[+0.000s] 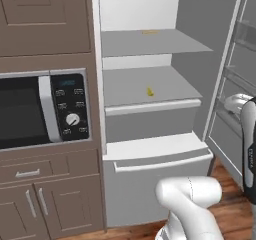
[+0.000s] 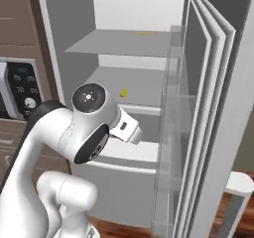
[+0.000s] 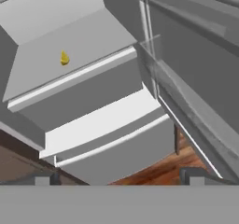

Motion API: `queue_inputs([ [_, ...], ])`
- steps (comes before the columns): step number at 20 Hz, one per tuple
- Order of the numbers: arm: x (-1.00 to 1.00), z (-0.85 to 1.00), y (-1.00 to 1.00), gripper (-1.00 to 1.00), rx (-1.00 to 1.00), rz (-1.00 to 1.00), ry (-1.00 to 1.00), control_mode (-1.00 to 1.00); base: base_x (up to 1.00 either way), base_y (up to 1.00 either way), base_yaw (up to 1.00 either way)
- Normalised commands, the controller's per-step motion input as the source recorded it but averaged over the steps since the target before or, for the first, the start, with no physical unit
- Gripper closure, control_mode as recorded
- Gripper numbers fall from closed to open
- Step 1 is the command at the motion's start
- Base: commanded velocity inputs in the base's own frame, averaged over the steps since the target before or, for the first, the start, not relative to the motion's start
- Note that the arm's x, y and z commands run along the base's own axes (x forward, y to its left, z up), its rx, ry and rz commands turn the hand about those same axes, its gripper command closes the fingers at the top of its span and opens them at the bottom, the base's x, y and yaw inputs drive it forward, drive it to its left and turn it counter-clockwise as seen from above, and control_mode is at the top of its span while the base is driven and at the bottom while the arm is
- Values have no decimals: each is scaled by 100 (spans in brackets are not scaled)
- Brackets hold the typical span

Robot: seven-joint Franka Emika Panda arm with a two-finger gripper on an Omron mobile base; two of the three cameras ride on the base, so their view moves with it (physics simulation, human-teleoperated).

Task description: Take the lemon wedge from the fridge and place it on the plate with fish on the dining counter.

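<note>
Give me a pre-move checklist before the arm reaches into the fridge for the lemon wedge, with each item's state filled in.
1. Fridge door open: ok, swung wide to the right.
2. Lemon wedge located: ok, alone on the middle shelf.
3. Not mistaken for the thin orange-tan item on the upper shelf: ok, that lies one level higher.
4. Gripper open and empty: ok, tips spread wide with nothing between.
5. Gripper at the wedge: not ok, it is outside the fridge, well short.
6. Path to the shelf free: ok, as far as the views show.
</note>
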Motion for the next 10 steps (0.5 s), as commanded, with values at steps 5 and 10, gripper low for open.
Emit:
queue_inputs([
  [5, 0, 0, 0, -100, 0, 0, 0, 100, 99, 29, -3],
  [10, 0, 0, 0, -100, 0, 0, 0, 100, 96, 27, -3],
])
